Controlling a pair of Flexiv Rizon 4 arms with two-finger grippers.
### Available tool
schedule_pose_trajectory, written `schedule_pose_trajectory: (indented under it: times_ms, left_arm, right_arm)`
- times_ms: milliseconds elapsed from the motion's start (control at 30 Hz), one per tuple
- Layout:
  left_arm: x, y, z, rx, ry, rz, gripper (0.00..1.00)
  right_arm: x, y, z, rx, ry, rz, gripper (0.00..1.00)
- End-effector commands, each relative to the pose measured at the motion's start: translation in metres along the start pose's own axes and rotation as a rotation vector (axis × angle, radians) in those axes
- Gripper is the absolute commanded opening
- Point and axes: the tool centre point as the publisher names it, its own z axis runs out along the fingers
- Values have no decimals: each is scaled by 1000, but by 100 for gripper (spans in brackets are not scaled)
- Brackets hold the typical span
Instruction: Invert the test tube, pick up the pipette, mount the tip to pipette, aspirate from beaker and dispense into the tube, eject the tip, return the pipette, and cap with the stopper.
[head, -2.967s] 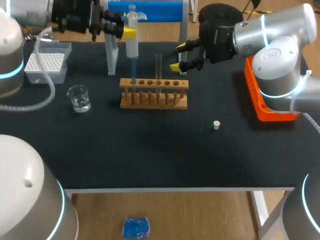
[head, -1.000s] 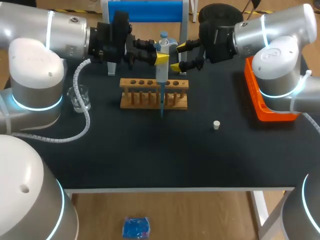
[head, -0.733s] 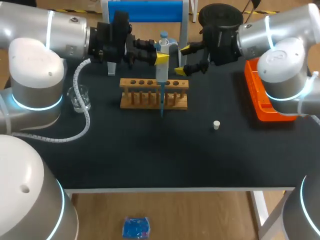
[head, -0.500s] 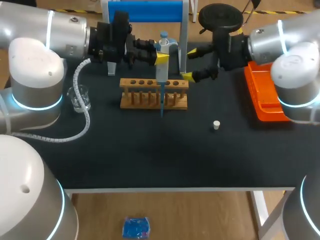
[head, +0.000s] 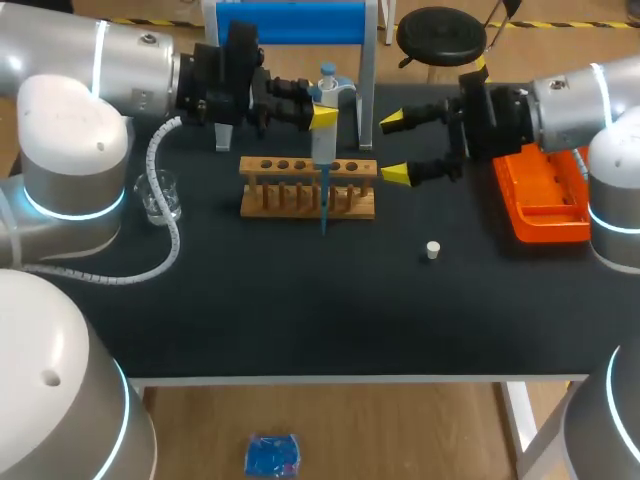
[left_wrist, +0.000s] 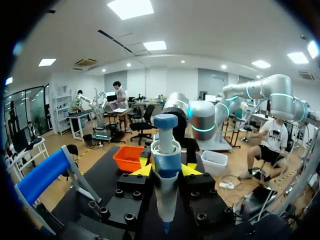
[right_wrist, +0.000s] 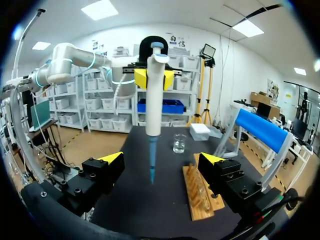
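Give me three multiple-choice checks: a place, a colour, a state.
1. Where is the stopper? A on the table, right of the rack; B in the rack; C in the beaker.
2. What colour is the pipette's tip? A yellow; B blue; C clear.
3. How do the right jaws stand? A shut on the stopper; B shut on the pipette; C open.
Answers: A, it lies alone on the dark table; B, blue shows in the right wrist view; C, the yellow tips stand wide apart, touching nothing.
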Motion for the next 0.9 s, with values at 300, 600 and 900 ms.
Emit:
schedule_pose_trajectory:
  times_ms: [300,600,900]
  left_arm:
    - [-1,0,0,1,2,1,0]
    - [-1,0,0,1,2,1,0]
    - [-1,0,0,1,2,1,0]
  right_arm:
    - [22,15,26,-77,45,-93,100]
    - [20,28,42,-142,-11,-70,100]
    - [13,37,58,-204,-2,5,100]
